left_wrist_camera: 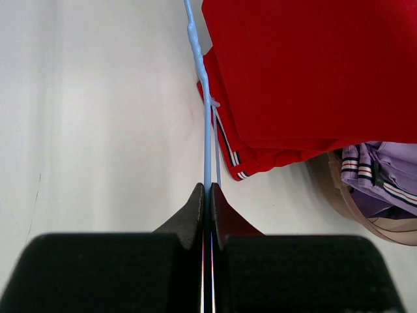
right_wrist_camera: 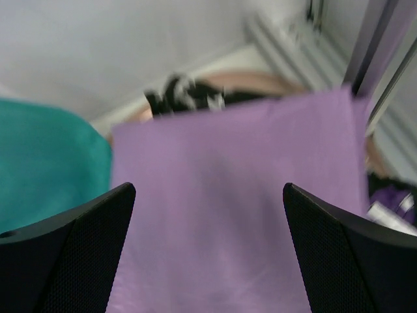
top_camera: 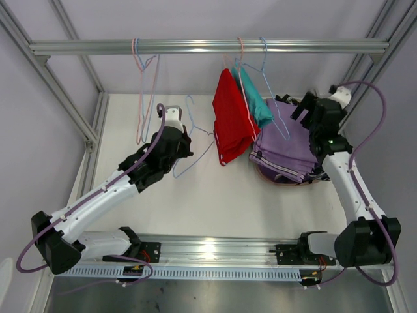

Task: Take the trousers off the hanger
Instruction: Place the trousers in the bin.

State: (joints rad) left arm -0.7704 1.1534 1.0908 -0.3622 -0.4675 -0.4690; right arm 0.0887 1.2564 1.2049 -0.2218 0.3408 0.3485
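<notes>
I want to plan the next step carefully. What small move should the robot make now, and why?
Probably bring the right gripper left, toward the red trousers, to pull them off. The left gripper is shut on the blue hanger wire beside them, and the right one hangs open and empty over the lilac trousers.

An aluminium rail (top_camera: 208,46) spans a white table (top_camera: 215,208) holding a tan basket (left_wrist_camera: 345,203).
</notes>
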